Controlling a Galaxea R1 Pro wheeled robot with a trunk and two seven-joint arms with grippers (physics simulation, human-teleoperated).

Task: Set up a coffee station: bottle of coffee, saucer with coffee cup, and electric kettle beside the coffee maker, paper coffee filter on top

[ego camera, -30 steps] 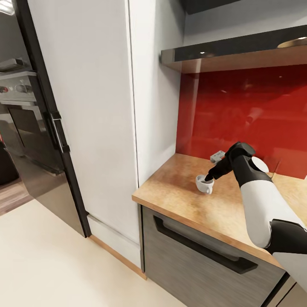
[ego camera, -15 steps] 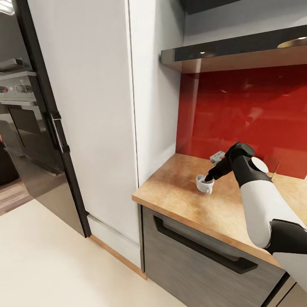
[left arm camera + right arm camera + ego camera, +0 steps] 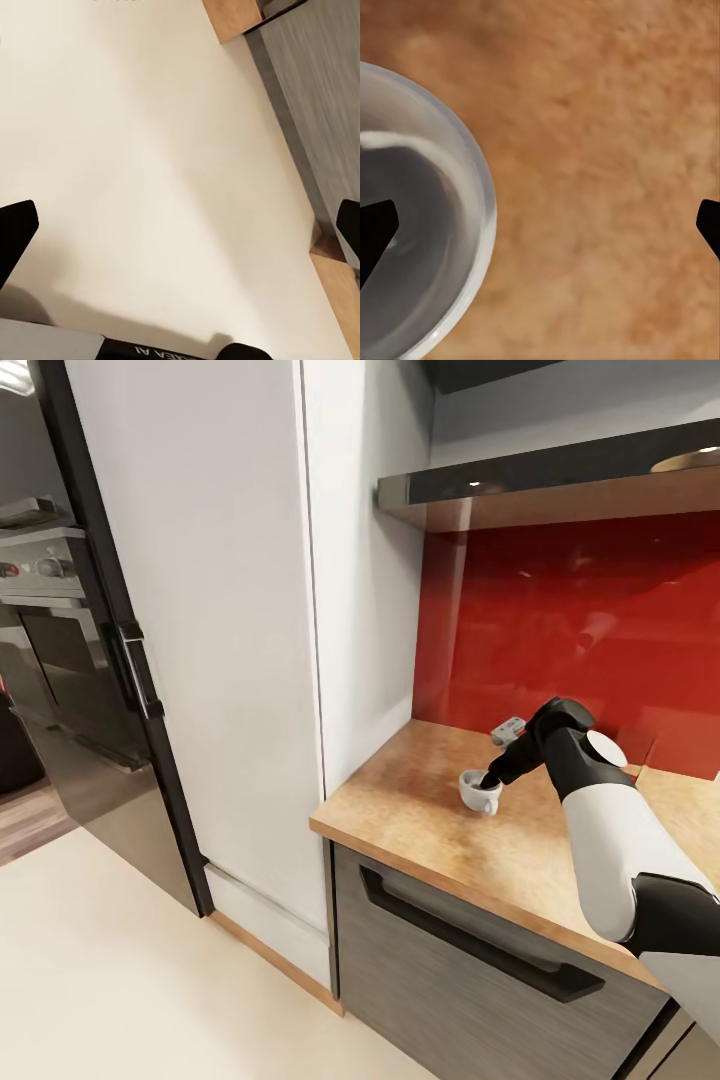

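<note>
Head view: the right gripper (image 3: pixel 490 777) has sunk slightly over the last second and now reaches into the mouth of the coffee cup (image 3: pixel 479 791), which stands upright on the light-wood worktop (image 3: pixel 420 810) near its end, in front of the red wall panel (image 3: pixel 560 620) and below the dark shelf (image 3: pixel 540 485). Right wrist view: the gripper is spread, one fingertip (image 3: pixel 375 232) over the cup's inside and the other outside its rim (image 3: pixel 484 202), straddling the wall; nothing is clamped yet. The cup has not shifted. Judged from this, the grasp on the rim is about to be closed, ahead of carrying the cup to its saucer. Left wrist view: the left gripper (image 3: pixel 180 232) hangs spread and empty over the pale floor (image 3: pixel 150 150).
</note>
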